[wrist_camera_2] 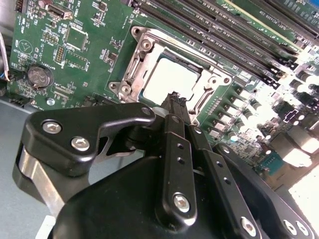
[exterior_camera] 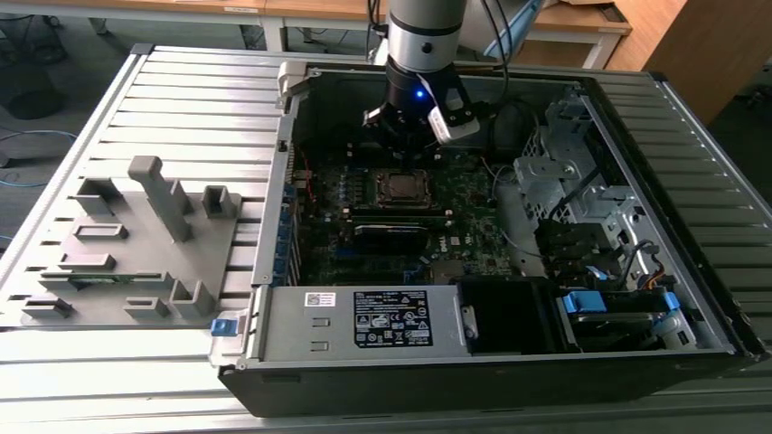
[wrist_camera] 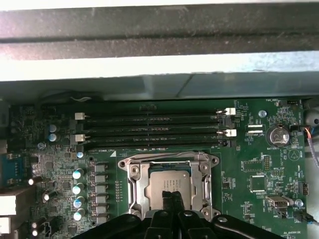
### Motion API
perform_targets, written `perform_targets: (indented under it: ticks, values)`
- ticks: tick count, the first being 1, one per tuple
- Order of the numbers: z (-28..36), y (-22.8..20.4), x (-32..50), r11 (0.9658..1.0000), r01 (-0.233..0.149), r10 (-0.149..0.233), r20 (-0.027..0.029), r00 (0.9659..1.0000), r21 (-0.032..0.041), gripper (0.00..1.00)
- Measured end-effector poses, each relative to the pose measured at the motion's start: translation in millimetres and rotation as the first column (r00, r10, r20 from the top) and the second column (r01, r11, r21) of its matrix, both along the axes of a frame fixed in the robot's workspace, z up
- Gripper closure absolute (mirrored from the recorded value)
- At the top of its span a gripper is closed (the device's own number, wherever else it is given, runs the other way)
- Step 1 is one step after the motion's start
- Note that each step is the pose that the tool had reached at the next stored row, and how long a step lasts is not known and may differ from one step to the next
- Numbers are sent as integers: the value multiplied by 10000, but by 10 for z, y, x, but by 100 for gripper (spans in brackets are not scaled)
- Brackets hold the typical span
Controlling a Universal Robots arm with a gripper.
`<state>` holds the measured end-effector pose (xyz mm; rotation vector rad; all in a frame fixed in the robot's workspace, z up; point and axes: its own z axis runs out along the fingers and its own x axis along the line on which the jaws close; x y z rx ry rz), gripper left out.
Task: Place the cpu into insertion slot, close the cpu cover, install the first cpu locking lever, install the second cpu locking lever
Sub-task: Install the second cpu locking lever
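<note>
Claw (wrist_camera: 172, 195) pinched narrow, holding nothing, tips just above cpu (wrist_camera: 167, 180), cpu seated in slot (wrist_camera: 135, 185), cover (wrist_camera_2: 149, 42) framing it

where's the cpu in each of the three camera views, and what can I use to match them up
Exterior view: the cpu sits mid-board, just below the hand.
Second wrist view: bright square inside the silver cpu cover, above the fingertips.
First wrist view, low centre.
Shared landmark: the cpu cover.
</note>
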<state>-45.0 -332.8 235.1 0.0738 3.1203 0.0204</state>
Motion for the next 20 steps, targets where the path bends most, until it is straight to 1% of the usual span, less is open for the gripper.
perform_targets:
  ticks: [15,20]
  values:
    - [-8,0,0,10000,-43,43,0,10000,1,89]
    - [-8,-31,0,10000,-43,43,0,10000,1,89]
